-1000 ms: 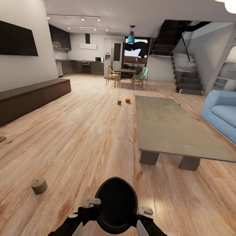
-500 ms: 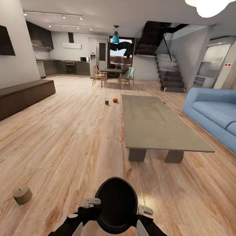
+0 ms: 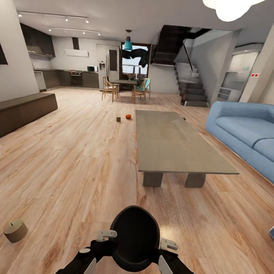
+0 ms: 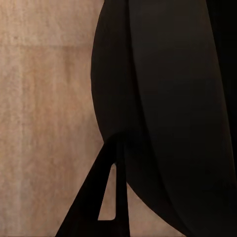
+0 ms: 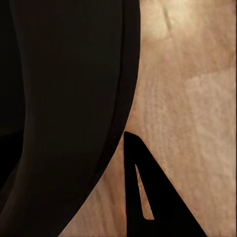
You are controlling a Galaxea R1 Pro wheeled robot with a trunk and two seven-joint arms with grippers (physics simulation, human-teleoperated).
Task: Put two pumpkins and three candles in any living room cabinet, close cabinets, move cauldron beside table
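the landmark here is the long grey desk (image 3: 177, 146) standing low in the middle of the room. off its far left corner, on the wood floor (image 3: 82, 157), sits one pumpkin (image 3: 128, 116), with a small dark candle (image 3: 118, 119) just beside it on the side away from the desk. well apart from the desk, out past its near left corner and close to the robot, a second candle (image 3: 15, 231) stands upright on the floor. the cabinet (image 3: 20, 114) runs along the wall across open floor from the desk's left edge, its fronts looking shut from here. a blue sofa (image 3: 251, 135) stands on the desk's other side.

the cauldron (image 3: 134, 238) hangs between the two arms just in front of the robot, short of the desk's near end. the left end effector (image 3: 105, 234) and right end effector (image 3: 168, 244) sit against its opposite flanks; in the wrist views the black belly (image 4: 168, 113) crowds each lens and one dark finger (image 5: 148, 197) stands alongside it, but i cannot tell whether either end effector is pressed together or spread.

as a guess, the cauldron is rigid, smooth and bulky, so a two-sided squeeze could slip; the rim looks like the surer hold. the pumpkin looks light, hard and ribbed, best pinched across its middle, not the stem. the near candle stands on its flat base, so take it across its round sides.
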